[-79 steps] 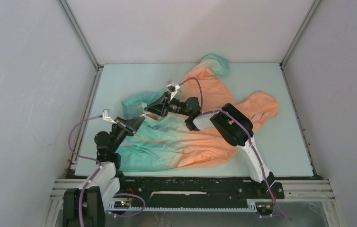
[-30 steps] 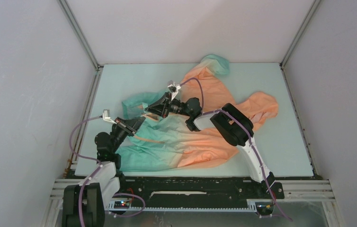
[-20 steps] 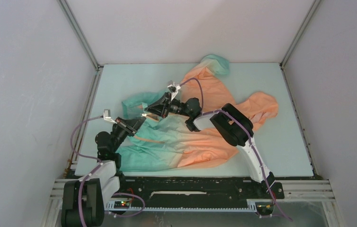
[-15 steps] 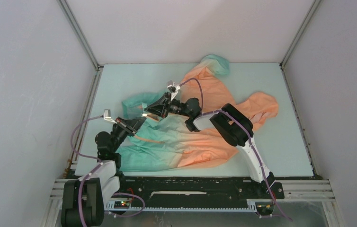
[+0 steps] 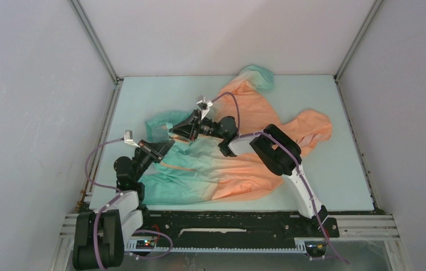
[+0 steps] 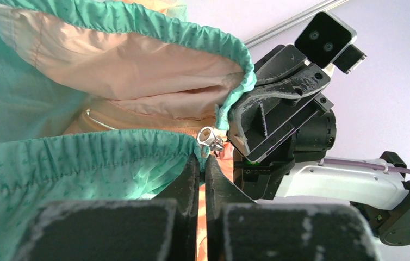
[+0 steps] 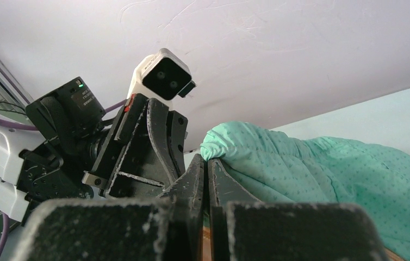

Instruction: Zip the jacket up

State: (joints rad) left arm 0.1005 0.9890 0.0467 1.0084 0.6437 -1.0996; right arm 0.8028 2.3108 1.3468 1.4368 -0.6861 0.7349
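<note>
pale grey walls with metal corner rails close in a pale blue-green table. the jacket lies spread across the middle of it, with the teal hem to the left, the orange hood to the right and one sleeve reaching the far edge. the left arm and right arm both lean in over the hem end. the left gripper is pinched tight, the teal corner caught between its fingers where the gathered teal hem ends. the right gripper, just on the far side of it, is closed as hard and nips the corner of the other hem panel. a small silver zip pull sits just past the left fingertips, between the two grippers; whether it touches either i cannot quite tell. tiny white print on the left arm's wrist housing is too small to read.
</note>
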